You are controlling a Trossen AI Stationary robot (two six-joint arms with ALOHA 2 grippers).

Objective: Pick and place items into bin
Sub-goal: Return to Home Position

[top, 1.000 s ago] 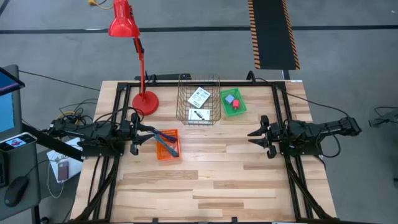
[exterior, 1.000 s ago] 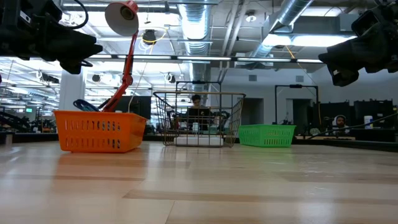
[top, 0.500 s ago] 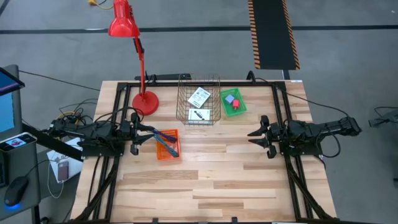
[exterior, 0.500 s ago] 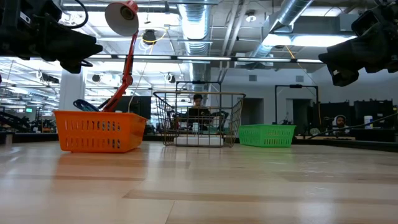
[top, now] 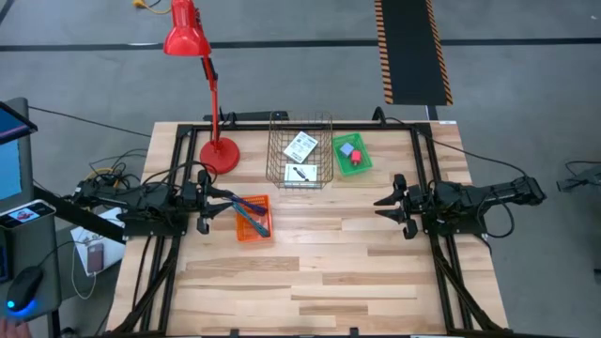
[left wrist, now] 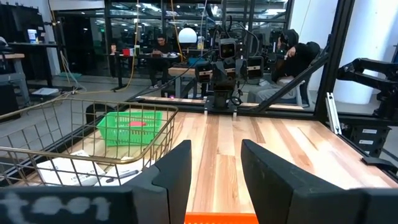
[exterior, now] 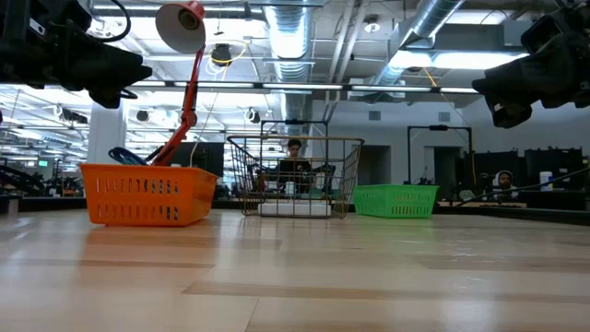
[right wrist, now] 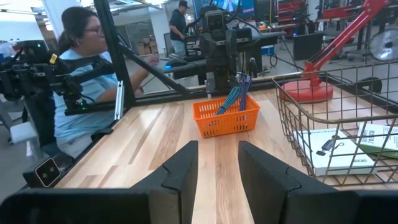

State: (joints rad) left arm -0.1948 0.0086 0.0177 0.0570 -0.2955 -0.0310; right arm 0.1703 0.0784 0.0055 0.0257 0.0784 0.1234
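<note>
2 robot arms over a wooden desk (top: 310, 272) with 3 bins.
Left of the wire basket (top: 272, 150), the left claw (top: 223, 207) hangs open and empty by the orange bin (top: 240, 227) of blue cables (top: 254, 212). In the basket lie white cards (top: 300, 145). Right of it, the green bin (top: 365, 162) holds a pink piece (top: 356, 157); the right claw (top: 380, 207) gapes, empty.

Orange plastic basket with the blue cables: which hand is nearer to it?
Left. The left hand hangs just beside the orange plastic basket, on its left; the right hand is across the light wooden table, well to its right.
</note>
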